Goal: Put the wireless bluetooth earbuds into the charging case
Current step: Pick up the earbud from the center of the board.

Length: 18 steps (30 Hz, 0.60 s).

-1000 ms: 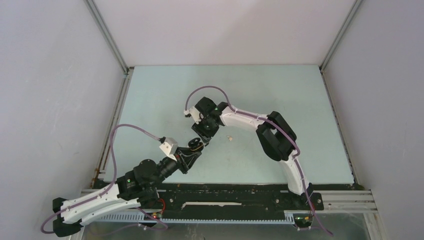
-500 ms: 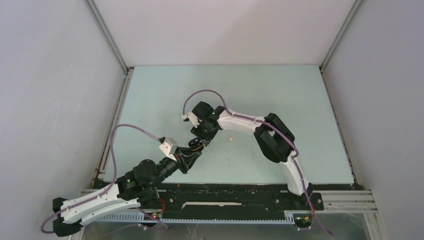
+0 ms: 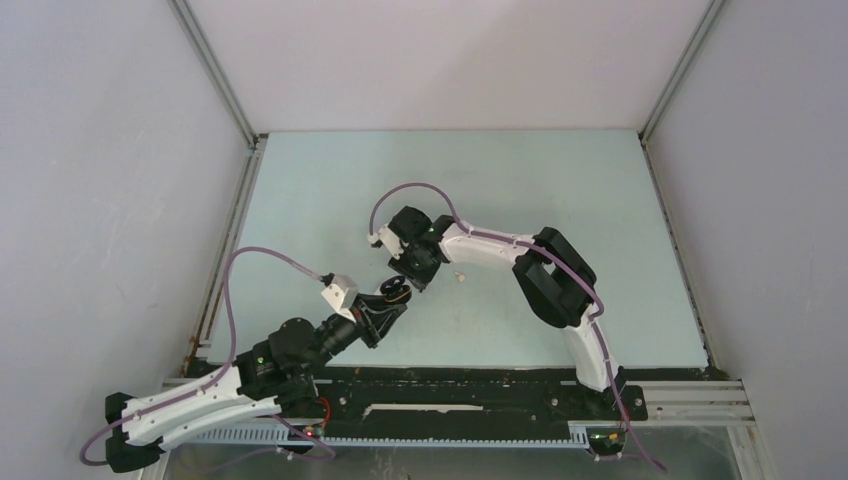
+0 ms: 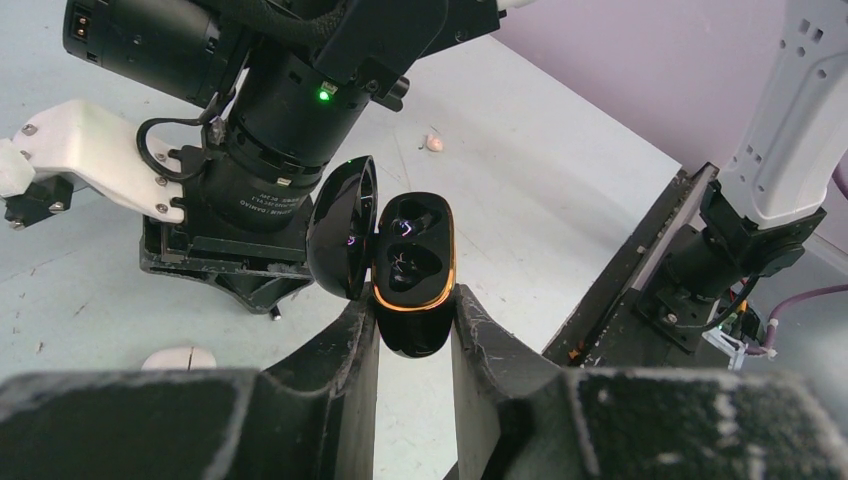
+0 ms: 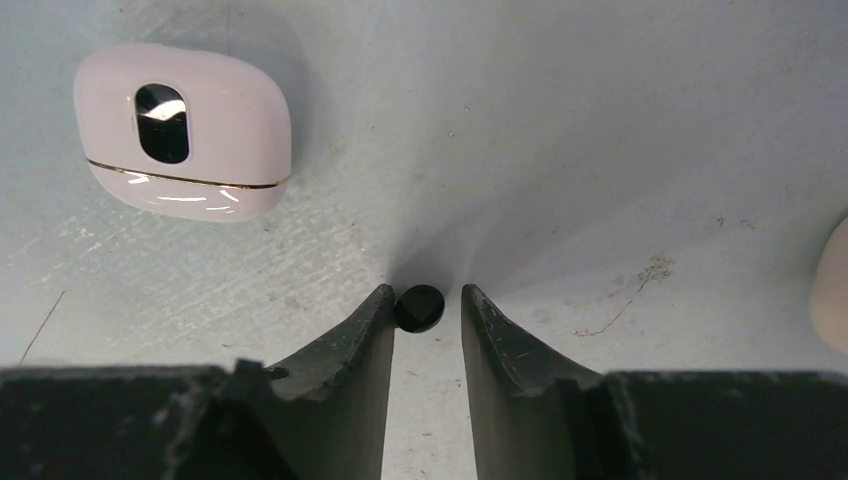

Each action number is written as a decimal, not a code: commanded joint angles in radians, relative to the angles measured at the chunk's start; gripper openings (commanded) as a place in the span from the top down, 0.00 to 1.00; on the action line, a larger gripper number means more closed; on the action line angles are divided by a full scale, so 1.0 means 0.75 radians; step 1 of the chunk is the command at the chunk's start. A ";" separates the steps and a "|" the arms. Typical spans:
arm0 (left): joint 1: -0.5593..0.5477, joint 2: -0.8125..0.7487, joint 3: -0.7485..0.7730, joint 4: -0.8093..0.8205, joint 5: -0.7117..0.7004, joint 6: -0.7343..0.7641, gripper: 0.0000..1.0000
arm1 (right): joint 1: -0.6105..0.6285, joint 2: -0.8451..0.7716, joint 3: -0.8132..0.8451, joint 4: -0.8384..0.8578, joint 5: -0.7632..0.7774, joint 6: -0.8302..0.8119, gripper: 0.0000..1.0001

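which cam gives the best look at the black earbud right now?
Right wrist: the black earbud sits on the table between the open fingers of the right gripper, touching one. Top external: the right gripper covers it. Left wrist: shows the black charging case held in the left gripper, no bud.

Pale blue-green table [image 3: 330, 180] enclosed by plain lilac-white walls [image 3: 100, 200] with aluminium corner rails [image 3: 215, 75].

A robotics test cell, probably a lab, is suggested; a pale table [image 3: 330, 180] is boxed in by plain white walls [image 3: 100, 150] and aluminium rails [image 3: 215, 70].
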 commanded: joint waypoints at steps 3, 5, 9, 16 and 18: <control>-0.008 0.003 -0.006 0.059 0.023 -0.011 1.00 | 0.021 -0.035 0.001 0.003 0.003 -0.018 0.72; -0.009 0.001 -0.006 0.057 0.024 -0.011 1.00 | 0.023 -0.027 0.010 -0.003 0.006 -0.019 0.74; -0.009 0.001 -0.004 0.051 0.021 -0.011 1.00 | 0.025 -0.032 0.016 -0.013 0.002 -0.019 0.81; -0.010 0.008 -0.018 0.073 0.017 -0.008 1.00 | 0.021 -0.152 -0.083 0.048 0.011 -0.073 0.84; -0.010 0.021 -0.019 0.085 0.022 -0.004 1.00 | 0.023 -0.177 -0.108 0.057 -0.013 -0.106 0.84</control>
